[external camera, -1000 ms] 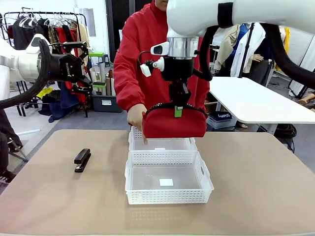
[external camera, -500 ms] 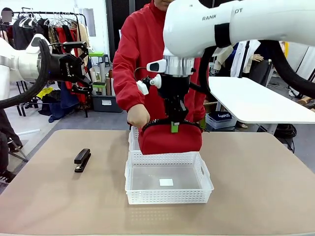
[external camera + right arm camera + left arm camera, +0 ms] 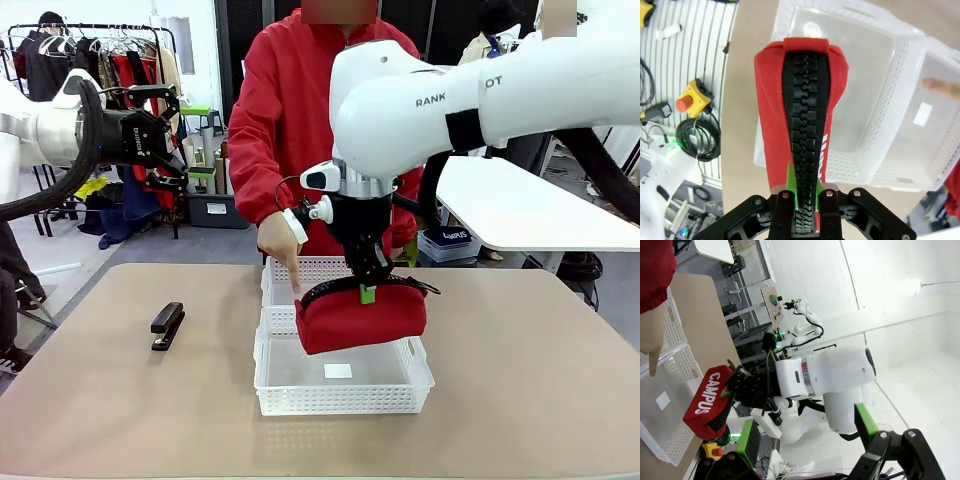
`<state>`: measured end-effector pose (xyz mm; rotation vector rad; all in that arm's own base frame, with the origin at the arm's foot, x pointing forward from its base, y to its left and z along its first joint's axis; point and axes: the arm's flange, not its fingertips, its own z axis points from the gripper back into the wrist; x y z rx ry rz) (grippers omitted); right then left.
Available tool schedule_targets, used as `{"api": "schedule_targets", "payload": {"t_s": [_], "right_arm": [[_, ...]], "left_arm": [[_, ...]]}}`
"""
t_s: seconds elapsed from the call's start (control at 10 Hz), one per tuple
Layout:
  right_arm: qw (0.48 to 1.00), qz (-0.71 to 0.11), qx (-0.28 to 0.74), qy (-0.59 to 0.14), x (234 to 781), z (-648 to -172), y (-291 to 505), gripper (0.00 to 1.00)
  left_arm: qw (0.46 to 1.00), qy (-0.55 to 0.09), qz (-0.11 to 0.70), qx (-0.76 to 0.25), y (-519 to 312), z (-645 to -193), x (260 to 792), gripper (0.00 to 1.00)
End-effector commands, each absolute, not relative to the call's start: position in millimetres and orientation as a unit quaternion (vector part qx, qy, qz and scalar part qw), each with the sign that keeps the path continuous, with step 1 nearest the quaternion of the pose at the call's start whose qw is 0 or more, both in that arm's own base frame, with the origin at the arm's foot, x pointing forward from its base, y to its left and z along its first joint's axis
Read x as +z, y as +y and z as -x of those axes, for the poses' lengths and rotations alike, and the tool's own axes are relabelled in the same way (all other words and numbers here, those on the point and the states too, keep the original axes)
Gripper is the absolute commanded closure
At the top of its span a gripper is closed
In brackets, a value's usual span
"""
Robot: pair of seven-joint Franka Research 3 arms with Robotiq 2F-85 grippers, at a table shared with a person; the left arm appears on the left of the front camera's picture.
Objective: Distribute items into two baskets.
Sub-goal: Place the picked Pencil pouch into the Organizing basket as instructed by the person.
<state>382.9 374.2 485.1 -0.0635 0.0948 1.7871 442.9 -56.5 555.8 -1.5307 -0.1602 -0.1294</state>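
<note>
While a hand (image 3: 280, 240) points, right claw (image 3: 367, 292) holds pouch (image 3: 360, 322) over near basket (image 3: 340, 400).

Robotics lab imo: yellow e-stop box (image 3: 690, 97) w/ cables (image 3: 700, 137) on a white slatted surface by the table, clothes rack (image 3: 60, 55) in bg, bare white brick walls (image 3: 900, 300).

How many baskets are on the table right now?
2. The nearer basket is mid-table, partly hidden by the red pouch; the farther basket is directly behind it.

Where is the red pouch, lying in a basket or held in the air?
In the air. The right pincer pinches the red pouch by its zipper, hanging it above the nearer basket.
</note>
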Motion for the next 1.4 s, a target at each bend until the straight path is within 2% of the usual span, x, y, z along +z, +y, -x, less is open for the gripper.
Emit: {"api": "schedule_targets", "payload": {"t_s": [0.0,0.1,0.6,0.9,1.3], "right_arm": [[0.665,0.060,0.743,0.043,478,-374,376,1.00],[0.625,0.028,0.779,0.041,485,-383,374,1.00],[0.633,0.036,0.772,0.045,481,-383,375,1.00],[0.661,0.022,0.749,0.038,449,-400,390,1.00],[0.660,0.023,0.750,0.036,418,-410,411,1.00]], "left_arm": [[0.715,-0.074,0.692,-0.060,-56,-443,558,0.00],[0.715,-0.074,0.692,-0.060,-56,-443,558,0.00],[0.715,-0.074,0.692,-0.060,-56,-443,558,0.00],[0.715,-0.074,0.692,-0.060,-56,-443,558,0.00],[0.715,-0.074,0.692,-0.060,-56,-443,558,0.00]]}}
